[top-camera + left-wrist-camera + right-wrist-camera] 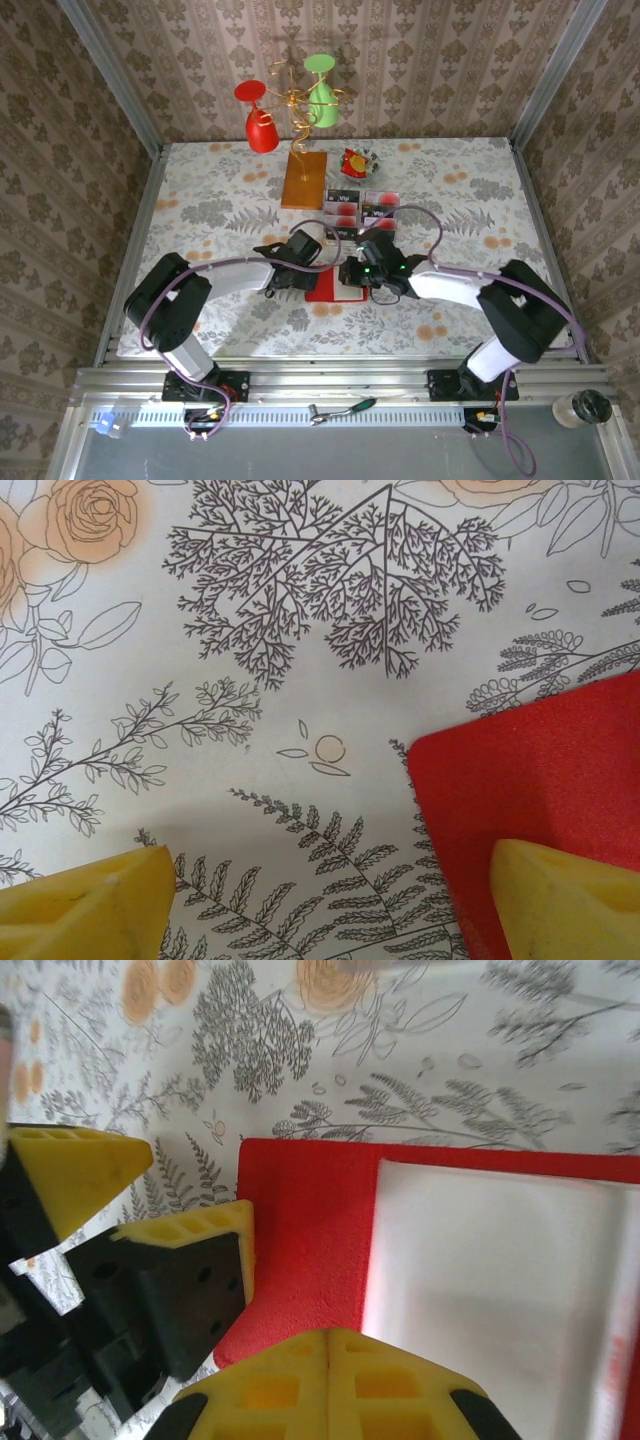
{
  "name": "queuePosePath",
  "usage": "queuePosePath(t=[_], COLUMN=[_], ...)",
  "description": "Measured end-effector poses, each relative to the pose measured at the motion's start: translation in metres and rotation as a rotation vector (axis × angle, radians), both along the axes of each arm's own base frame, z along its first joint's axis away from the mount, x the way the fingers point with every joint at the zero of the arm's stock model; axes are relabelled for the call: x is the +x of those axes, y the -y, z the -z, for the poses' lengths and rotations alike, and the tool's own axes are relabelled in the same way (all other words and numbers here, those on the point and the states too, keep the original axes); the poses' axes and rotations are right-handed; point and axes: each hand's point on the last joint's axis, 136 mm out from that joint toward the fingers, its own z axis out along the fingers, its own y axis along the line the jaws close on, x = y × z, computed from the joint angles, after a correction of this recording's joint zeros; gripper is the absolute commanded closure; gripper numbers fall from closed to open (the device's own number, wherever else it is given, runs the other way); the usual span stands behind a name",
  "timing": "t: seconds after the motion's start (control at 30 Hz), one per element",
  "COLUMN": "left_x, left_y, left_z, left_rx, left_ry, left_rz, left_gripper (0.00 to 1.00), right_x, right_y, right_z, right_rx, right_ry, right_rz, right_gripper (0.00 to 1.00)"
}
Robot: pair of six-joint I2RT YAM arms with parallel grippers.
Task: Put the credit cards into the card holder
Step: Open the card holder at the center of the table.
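Right gripper [328,1355]: fingers pressed together, nothing seen between them, above card holder [300,1230].
Left gripper [330,900]: jaws wide apart, empty; one finger over card holder's left corner, other over tablecloth [300,680] beside it.
Pale credit card [490,1290] lies flat on card holder; cannot tell if tucked in.
Other credit cards [362,208] grouped just beyond card holder's far side.

Home-styled robot test booth.
Around the floral-clothed table [210,200]: damask wallpaper panels [420,60] on three sides, aluminium posts [111,75] at its far corners, slotted metal rail [340,385] along its near edge.
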Motion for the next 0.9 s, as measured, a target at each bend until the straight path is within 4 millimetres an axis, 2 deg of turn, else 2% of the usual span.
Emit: queuePosePath(t=[0.17, 0.33, 0.6, 0.9], left_x=[0.001, 0.005, 0.005, -0.002], left_y=[-0.006, -0.015, -0.011, -0.003], left_z=[-0.002, -0.010, -0.039, -0.038], left_rx=[-0.003, -0.019, -0.099, -0.125], left_ry=[0.003, 0.014, 0.048, 0.032], left_rz=[-0.015, -0.042, -0.033, -0.037], left_gripper=[0.17, 0.16, 0.15, 0.16], right_x=[0.000, 0.000, 0.004, 0.008], right_y=[-0.027, -0.038, -0.045, -0.053], right_z=[0.020, 0.038, 0.038, 0.036], right_rx=[-0.018, -0.020, 0.019, 0.067], right_ry=[-0.037, -0.070, -0.079, -0.082], right_rz=[-0.054, -0.063, -0.048, -0.029], right_gripper=[0.99, 0.99, 1.00, 1.00])
